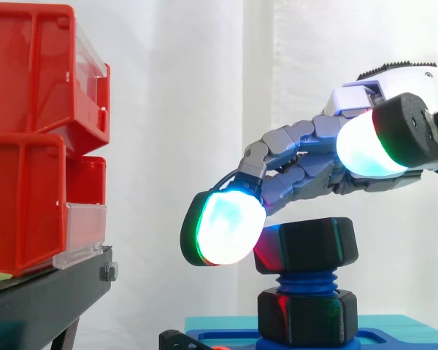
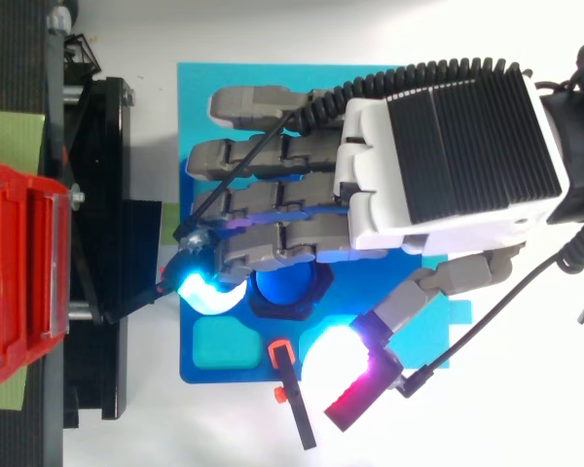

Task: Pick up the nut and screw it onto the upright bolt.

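Observation:
A black hex nut point(image 1: 307, 245) sits at the top of the upright blue bolt point(image 1: 306, 281), seen from above as a black ring point(image 2: 316, 289) around the bolt's blue end point(image 2: 280, 288). A second black nut point(image 1: 306, 316) sits lower on the bolt, near the blue base plate point(image 2: 200, 97). My hand point(image 2: 448, 156) hovers over the bolt, its nearly straight fingers lying across the top nut. One glowing fingertip point(image 1: 223, 227) hangs just left of the nut. The thumb pad point(image 2: 355, 381) stands apart from the nut. The hand is open.
Red bins point(image 1: 36, 138) are stacked on a black stand point(image 1: 44, 299) to the left. On the base plate lie a teal square pad point(image 2: 224, 343) and a small orange-and-black clamp point(image 2: 288, 387) near its edge.

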Motion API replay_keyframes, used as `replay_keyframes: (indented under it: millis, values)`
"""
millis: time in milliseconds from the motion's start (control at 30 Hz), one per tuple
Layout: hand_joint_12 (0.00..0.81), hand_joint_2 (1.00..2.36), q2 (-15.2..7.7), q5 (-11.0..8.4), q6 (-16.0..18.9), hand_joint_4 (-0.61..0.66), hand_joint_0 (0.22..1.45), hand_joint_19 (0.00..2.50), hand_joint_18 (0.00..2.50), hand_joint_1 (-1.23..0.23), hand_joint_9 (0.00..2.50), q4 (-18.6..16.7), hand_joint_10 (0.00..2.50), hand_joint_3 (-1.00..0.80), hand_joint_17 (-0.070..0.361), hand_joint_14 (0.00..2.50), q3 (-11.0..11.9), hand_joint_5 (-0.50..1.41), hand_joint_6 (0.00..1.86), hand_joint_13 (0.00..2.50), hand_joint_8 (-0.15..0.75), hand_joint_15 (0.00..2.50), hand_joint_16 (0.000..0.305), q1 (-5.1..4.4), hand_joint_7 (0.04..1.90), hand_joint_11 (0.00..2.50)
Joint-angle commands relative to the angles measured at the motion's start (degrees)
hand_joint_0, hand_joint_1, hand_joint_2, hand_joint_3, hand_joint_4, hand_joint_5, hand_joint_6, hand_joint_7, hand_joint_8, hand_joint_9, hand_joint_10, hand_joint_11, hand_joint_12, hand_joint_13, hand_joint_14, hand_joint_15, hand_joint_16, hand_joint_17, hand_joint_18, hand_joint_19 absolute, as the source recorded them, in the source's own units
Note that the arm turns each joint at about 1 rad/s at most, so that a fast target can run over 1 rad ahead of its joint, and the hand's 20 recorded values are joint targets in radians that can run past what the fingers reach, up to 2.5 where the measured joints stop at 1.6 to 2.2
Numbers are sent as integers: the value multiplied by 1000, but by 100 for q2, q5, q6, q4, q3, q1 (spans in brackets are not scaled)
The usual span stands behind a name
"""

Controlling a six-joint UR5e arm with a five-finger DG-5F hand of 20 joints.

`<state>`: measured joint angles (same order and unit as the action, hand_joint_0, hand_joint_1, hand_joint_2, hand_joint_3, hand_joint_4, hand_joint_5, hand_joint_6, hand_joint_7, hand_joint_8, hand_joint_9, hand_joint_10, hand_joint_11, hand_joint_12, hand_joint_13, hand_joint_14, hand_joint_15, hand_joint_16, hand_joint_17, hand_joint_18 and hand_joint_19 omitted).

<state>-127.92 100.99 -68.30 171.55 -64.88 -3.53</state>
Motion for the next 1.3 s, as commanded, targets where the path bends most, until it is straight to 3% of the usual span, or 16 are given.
replay_keyframes:
  millis: [0,300,533,967,1267]
  values:
    - [347,1000,4,8,1,161,467,0,0,-216,515,-34,0,-500,93,0,-16,-96,503,222,234,0,41,19,857,0]
    - [335,1000,4,61,1,97,487,0,0,-231,698,-34,0,-500,78,0,-16,-52,505,381,246,0,35,98,1133,0]
    - [325,1000,4,255,-17,33,496,0,0,-245,818,-43,0,-500,70,0,-7,-30,506,451,255,0,31,248,1279,25]
    - [319,1000,4,395,-17,-8,511,0,160,-273,1004,-34,0,-500,63,0,2,14,506,597,257,20,28,379,1283,73]
    - [276,1000,13,518,-25,126,527,44,476,-300,1489,-25,4,-500,51,0,2,79,502,876,221,53,22,494,1155,153]
